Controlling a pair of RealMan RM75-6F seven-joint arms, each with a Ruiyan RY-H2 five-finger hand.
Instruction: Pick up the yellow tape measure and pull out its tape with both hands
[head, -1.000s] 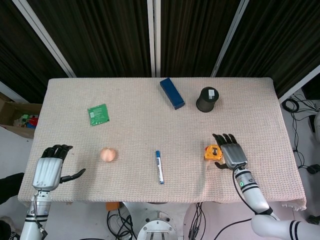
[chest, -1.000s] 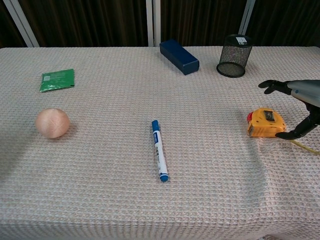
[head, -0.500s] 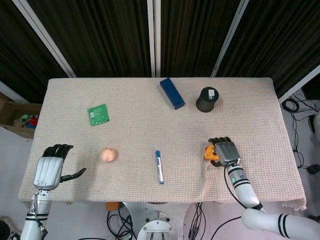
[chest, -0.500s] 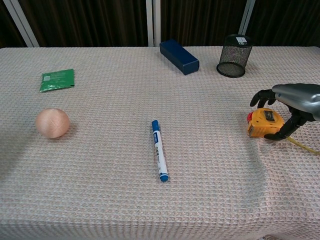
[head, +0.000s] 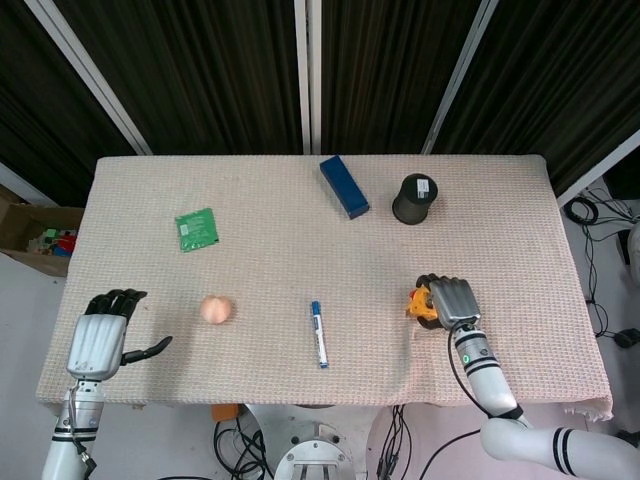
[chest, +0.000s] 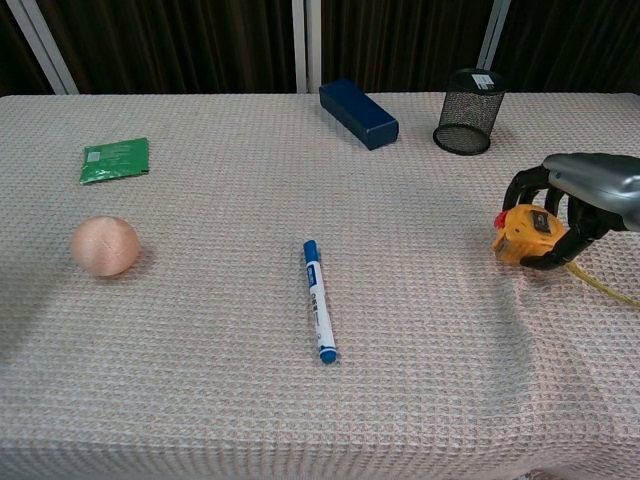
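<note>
Broadly, a waffle-weave beige tablecloth (chest: 250, 420) covers the table before dark ribbed curtains (head: 200, 70). Right hand (chest: 585, 190) curls its black fingers (chest: 520, 185) around the boxy yellow tape measure (chest: 522, 236), thin tape (chest: 605, 288) trailing beneath. Left hand (head: 100, 340), above the cloth's front left corner, is spread and holds nothing.

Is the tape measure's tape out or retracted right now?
Partly out: a yellow strip trails from the yellow tape measure, gripped by the right hand, toward the table's right edge.
</note>
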